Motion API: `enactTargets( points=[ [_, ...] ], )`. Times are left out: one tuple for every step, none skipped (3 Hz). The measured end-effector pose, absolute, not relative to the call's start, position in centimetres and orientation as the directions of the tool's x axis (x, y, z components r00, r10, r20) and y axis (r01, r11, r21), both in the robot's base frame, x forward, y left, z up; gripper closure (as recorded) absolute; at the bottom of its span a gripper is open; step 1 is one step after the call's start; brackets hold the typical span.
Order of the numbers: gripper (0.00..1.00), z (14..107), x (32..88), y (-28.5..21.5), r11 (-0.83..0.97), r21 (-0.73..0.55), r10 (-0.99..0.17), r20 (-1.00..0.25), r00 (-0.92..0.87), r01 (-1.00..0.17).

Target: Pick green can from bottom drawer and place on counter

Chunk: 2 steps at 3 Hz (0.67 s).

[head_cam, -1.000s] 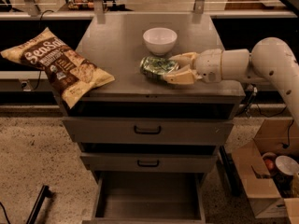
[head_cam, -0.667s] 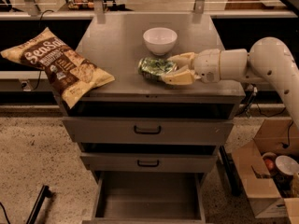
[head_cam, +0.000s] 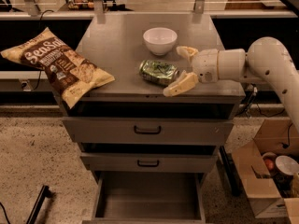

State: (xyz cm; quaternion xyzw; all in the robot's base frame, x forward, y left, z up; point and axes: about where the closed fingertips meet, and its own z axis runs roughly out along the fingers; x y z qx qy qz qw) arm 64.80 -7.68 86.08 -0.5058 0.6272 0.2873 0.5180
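The green can (head_cam: 159,72) is on the counter (head_cam: 117,41), lying on its side toward the near right part of the top, just this side of the white bowl (head_cam: 160,40). And there's the gripper (head_cam: 174,72), reaching in from the right on its white arm (head_cam: 261,62), its two tan fingers spread wide: one finger (head_cam: 186,52) points out on the far side, up near the bowl, and the other sits on the near side, angled down toward the counter's front edge. The can's right end sits right at the mouth of that spread claw, with most of its body sticking out to the left, beyond the fingertips. The near finger is just beside the can's lower right edge; whether it actually touches, I can't tell. Nothing is pinched here. Over on the left, a bag of chips (head_cam: 58,66) hangs off the counter's edge, well apart from the can. Down below, the bottom drawer (head_cam: 148,202) is pulled out toward us, bare grey floor showing, while the two upper drawers (head_cam: 147,130) with black handles sit shut.
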Motion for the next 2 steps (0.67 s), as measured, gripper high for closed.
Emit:
enactTargets(
  points=[
    [0.0, 86.1, 64.8, -7.7, 0.323, -0.164, -0.337, -0.94, 0.049, -0.932],
    [0.0, 88.4, 63.8, -10.1, 0.345, -0.193, -0.372, -0.927, 0.055, -0.919]
  ],
)
